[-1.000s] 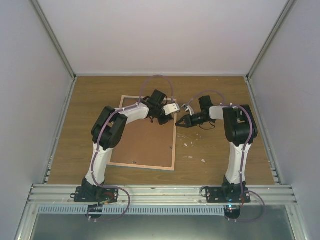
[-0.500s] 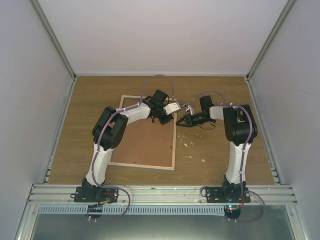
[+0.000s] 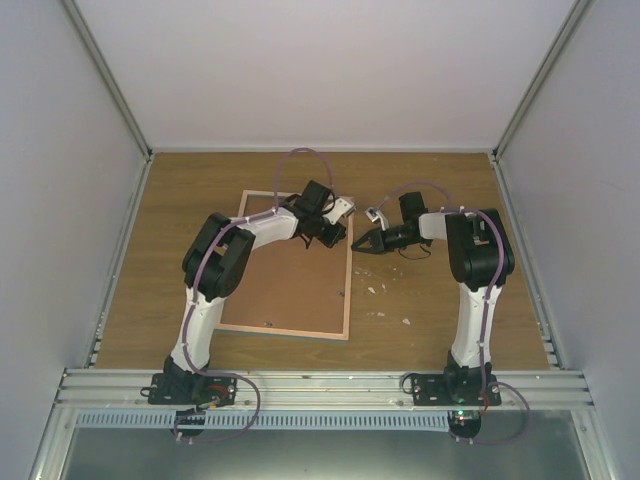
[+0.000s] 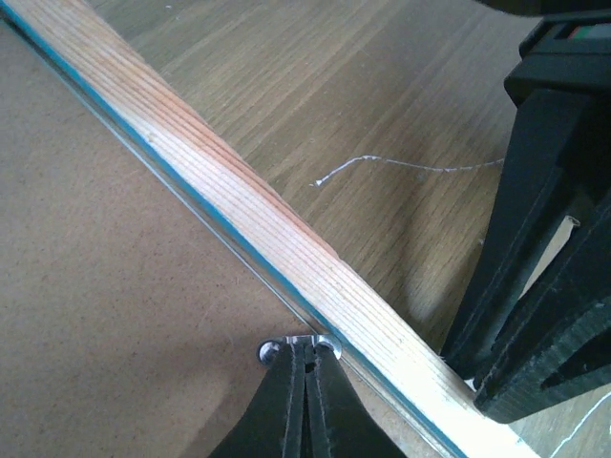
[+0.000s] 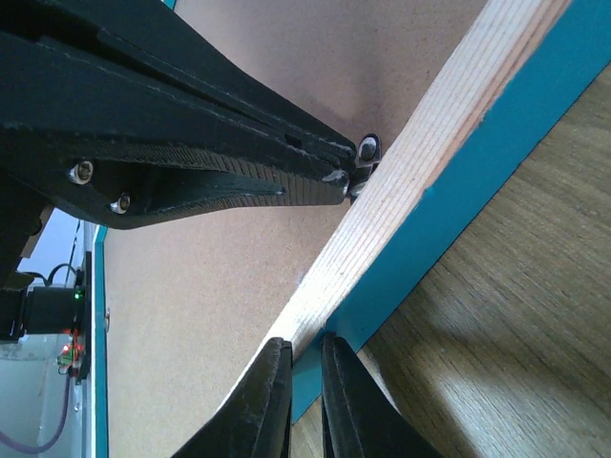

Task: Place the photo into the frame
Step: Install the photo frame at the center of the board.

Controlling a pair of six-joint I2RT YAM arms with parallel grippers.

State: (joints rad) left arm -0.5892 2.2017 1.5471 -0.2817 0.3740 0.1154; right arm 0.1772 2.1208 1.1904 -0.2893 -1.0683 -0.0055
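The frame point(image 3: 347, 290) lies face down on the table, brown backing board up, with a light wood rail point(image 4: 248, 219) and a teal outer side point(image 5: 496, 124). My left gripper point(image 3: 335, 232) point(image 4: 307, 345) is shut on a small metal tab point(image 4: 330, 345) on the board, just inside the right rail. From the outside, my right gripper point(image 3: 356, 243) point(image 5: 305, 349) meets that same rail. Its jaws are nearly together, with the teal edge showing in the slit. The photo is out of view.
Small white scraps point(image 3: 380, 290) point(image 3: 406, 321) lie on the wooden table to the right of the frame. A thin white thread point(image 4: 410, 167) lies beyond the rail. The right arm's black gripper body point(image 4: 544, 239) stands close beside my left fingers. Pale walls enclose the table.
My left wrist has turned at the frame's right rail. The right jaws have narrowed a little against the rail.
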